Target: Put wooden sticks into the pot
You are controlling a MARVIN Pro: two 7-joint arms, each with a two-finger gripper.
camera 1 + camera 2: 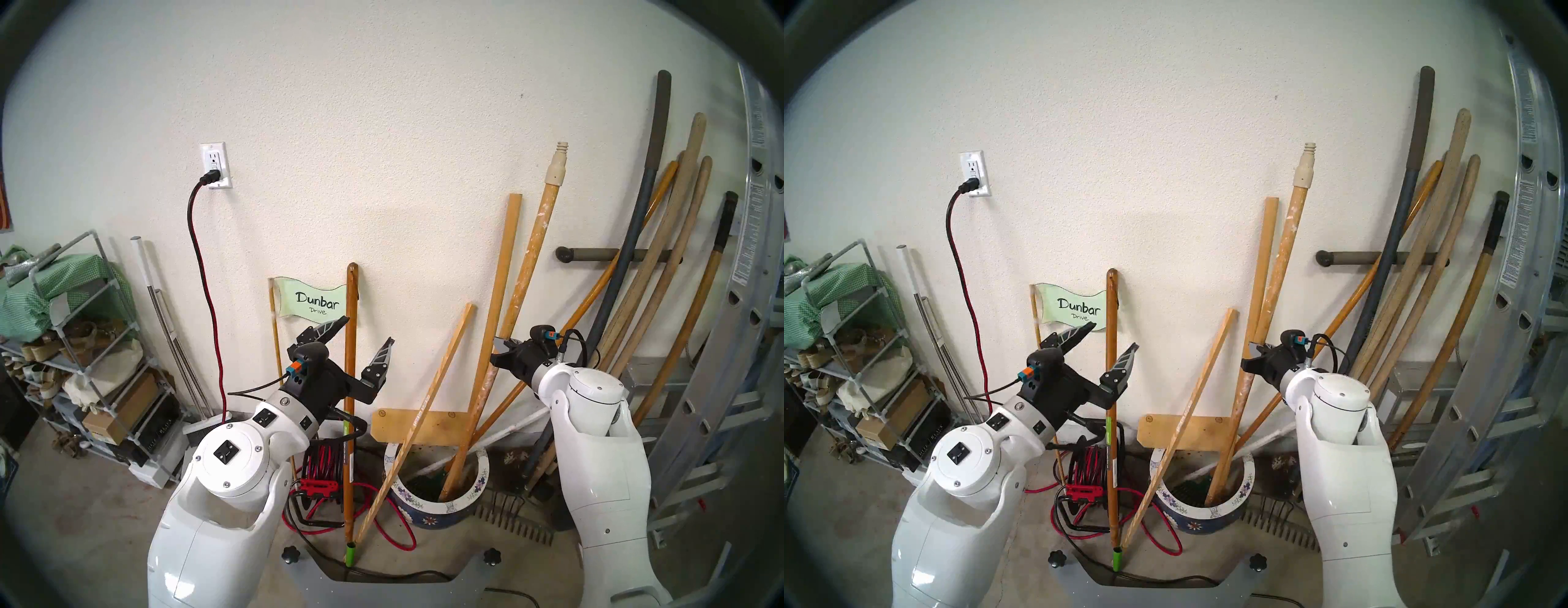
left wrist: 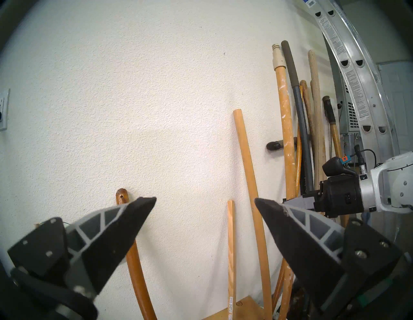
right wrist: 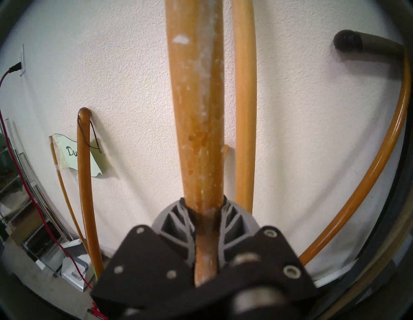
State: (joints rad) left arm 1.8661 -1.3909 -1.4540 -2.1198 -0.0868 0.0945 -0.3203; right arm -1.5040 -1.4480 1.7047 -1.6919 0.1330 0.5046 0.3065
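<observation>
Head views: the paint-speckled pole (image 1: pixel 515 305) stands with its bottom end inside the blue flowered pot (image 1: pixel 437 507) and its top clear of the wall, the right gripper (image 1: pixel 498 354) clenched on it partway up, and the flat slat (image 1: pixel 496 297) is in the pot beside it. Left wrist view: the left gripper (image 2: pixel 205 202) has its jaws spread wide with nothing in them. Right wrist view: the jaws are squeezed right around the pole, slat just behind.
</observation>
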